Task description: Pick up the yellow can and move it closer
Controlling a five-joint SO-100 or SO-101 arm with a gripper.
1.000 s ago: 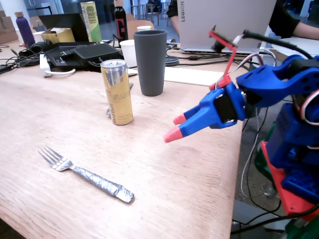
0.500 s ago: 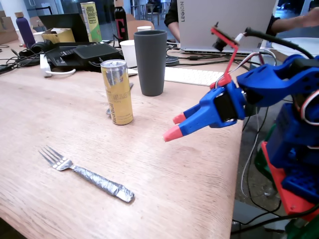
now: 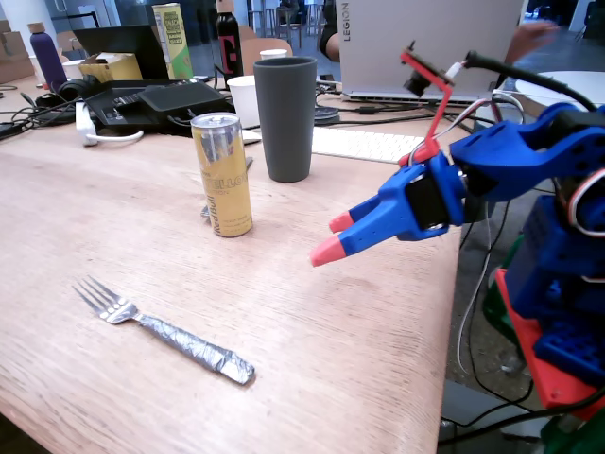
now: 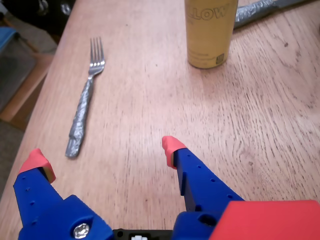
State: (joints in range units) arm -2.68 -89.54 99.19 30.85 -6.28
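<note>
The yellow can (image 3: 221, 174) stands upright on the wooden table (image 3: 359, 322), left of a dark grey cup. In the wrist view only the lower part of the yellow can (image 4: 208, 31) shows at the top edge. My blue gripper (image 3: 333, 237) with red fingertips hovers above the table to the right of the can, pointing toward it and well apart from it. The wrist view shows the gripper (image 4: 104, 154) open, its two red tips spread wide with bare table between them.
A fork (image 3: 165, 330) with a foil-wrapped handle lies near the table's front left; the fork (image 4: 85, 100) also shows in the wrist view. The dark grey cup (image 3: 285, 117) stands behind the can. A keyboard (image 3: 364, 144), laptop (image 3: 425, 43), carton (image 3: 172, 40) and cables crowd the back.
</note>
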